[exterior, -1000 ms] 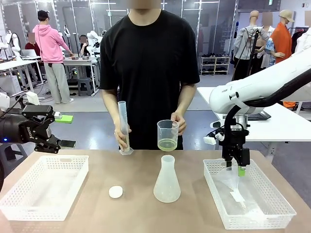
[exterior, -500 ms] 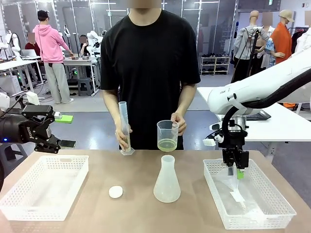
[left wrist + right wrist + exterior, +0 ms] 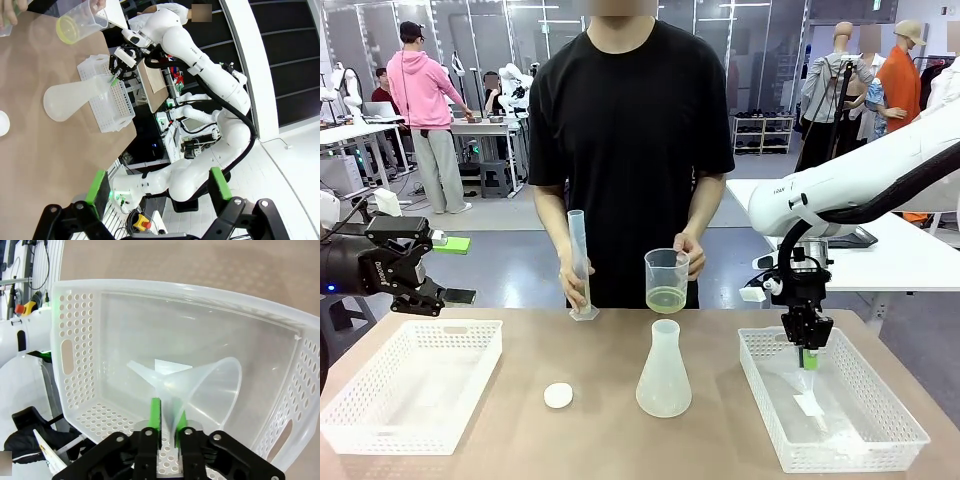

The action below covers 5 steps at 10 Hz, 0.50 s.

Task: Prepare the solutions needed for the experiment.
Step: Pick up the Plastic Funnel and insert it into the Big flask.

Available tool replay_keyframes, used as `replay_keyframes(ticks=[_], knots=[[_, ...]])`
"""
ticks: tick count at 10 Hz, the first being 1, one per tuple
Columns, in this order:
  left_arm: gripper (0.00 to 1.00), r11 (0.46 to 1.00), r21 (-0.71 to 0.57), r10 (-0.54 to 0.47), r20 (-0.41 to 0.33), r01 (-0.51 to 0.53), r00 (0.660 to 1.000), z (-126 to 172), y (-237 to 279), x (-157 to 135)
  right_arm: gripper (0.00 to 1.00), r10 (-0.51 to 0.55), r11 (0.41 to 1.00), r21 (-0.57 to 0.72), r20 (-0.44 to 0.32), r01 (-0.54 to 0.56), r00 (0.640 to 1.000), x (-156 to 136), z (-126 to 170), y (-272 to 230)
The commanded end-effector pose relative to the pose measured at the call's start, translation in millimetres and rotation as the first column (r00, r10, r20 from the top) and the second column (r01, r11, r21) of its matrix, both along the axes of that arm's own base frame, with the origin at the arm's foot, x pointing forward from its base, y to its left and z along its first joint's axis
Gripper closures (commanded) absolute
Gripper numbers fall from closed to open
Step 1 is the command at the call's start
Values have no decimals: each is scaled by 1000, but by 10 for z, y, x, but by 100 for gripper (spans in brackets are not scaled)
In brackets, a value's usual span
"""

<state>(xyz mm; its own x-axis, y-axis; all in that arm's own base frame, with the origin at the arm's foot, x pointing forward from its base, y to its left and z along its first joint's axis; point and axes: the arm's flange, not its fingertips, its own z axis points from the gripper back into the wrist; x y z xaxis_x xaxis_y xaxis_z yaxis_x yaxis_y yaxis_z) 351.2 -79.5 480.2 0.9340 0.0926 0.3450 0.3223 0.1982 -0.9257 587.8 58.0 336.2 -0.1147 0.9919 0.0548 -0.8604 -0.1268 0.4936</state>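
Pinching clear plastic funnel (image 3: 210, 390) with right gripper (image 3: 167, 427) inside white perforated basket (image 3: 80, 340), bench's right edge, presumably for pouring; holding left gripper (image 3: 157, 189) spread.

From the left wrist, the clear plastic beaker (image 3: 87, 17) of pale yellow-green liquid (image 3: 67, 31) runs off the top edge. Across the table, the person's hand (image 3: 572, 285) covers the lower part of the tall clear cylinder (image 3: 576, 240), and the translucent plastic funnel (image 3: 807, 385) blurs into its white perforated basket (image 3: 880, 400).

White right arm (image 3: 840, 185), black gripper (image 3: 807, 352), green pads (image 3: 156, 415)
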Motion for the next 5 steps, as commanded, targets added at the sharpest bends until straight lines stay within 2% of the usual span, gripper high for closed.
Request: replay_keyframes(ticks=[1,4,5], knots=[[0,1000,-28,2,-9,-3,1000,19,-31,7,100,7,1000,-23,-9,-7,1000,68,25,32],[0,1000,-28,2,-9,-3,1000,19,-31,7,100,-2,1000,-14,7,2,1000,21,47,61],[0,1000,-28,2,-9,-3,1000,19,-31,7,100,-25,999,-25,28,26,999,-72,157,77]])
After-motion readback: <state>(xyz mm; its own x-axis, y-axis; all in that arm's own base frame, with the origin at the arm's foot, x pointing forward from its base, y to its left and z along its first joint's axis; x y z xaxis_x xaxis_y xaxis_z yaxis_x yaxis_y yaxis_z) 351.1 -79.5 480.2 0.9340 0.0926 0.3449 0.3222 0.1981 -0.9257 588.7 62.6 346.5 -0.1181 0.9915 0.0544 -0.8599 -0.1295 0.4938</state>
